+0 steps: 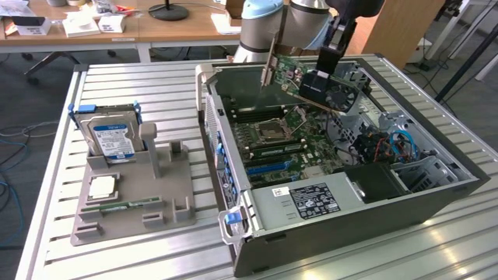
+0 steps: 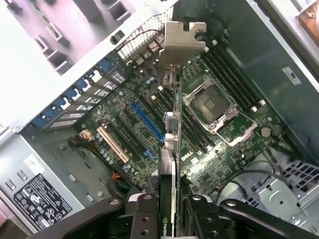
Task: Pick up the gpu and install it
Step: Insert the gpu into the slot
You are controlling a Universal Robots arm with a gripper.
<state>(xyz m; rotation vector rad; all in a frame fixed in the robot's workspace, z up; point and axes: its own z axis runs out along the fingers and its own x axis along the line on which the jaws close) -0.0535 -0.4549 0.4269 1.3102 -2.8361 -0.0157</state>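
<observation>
arm [image 1: 258, 36]: silver-grey cyl. tube, wide round joints
joint cap [image 1: 260, 8]: light blue, rounded
wrist [image 1: 354, 9]: black housing
gripper [image 2: 172, 211]: matte black, flat link bars ea. side
fingers [image 2: 144, 211]: black, blocky, round screw holes in a row
pivot pins [image 2: 115, 202]: silver, round, at link ends

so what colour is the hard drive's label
Blue; the hard drive label shows best in the exterior view.
</observation>
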